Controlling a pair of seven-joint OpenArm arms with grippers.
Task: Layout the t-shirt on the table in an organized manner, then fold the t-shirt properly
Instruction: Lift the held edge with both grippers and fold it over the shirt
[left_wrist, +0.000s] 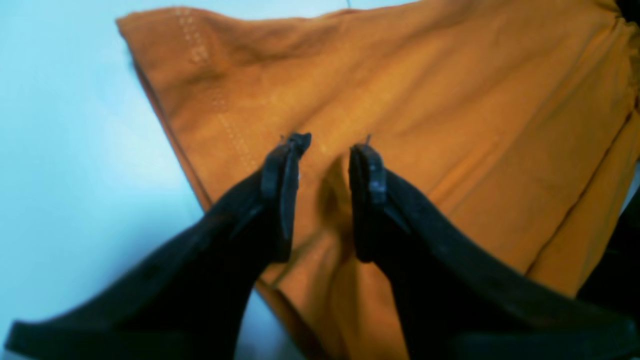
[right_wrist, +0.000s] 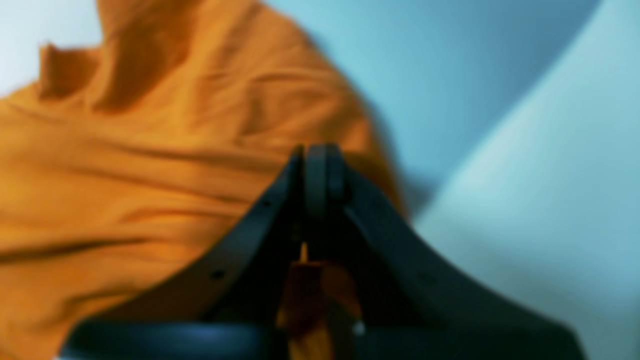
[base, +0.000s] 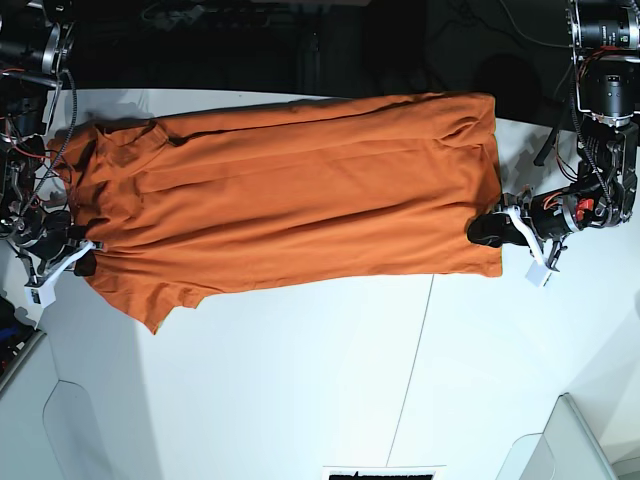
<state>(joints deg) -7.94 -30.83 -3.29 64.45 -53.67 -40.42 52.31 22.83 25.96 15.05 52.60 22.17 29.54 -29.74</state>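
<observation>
The orange t-shirt (base: 290, 190) lies spread lengthwise across the white table (base: 300, 380), with one short sleeve sticking out at its lower left. At the shirt's right edge, my left gripper (base: 485, 232) stands open. In the left wrist view its fingertips (left_wrist: 295, 142) sit apart just over the cloth (left_wrist: 450, 100), near a stitched hem. My right gripper (base: 85, 262) is at the shirt's left edge. In the blurred right wrist view this gripper (right_wrist: 320, 155) is shut, with orange cloth (right_wrist: 310, 295) caught between its fingers and the rest of the shirt (right_wrist: 125, 175) bunched to its left.
A thin dark seam (base: 415, 360) crosses the table on the near right. Raised white panels stand at the lower left corner (base: 90, 430) and the lower right corner (base: 570, 440). Arm bases and cables fill the top corners (base: 600, 60).
</observation>
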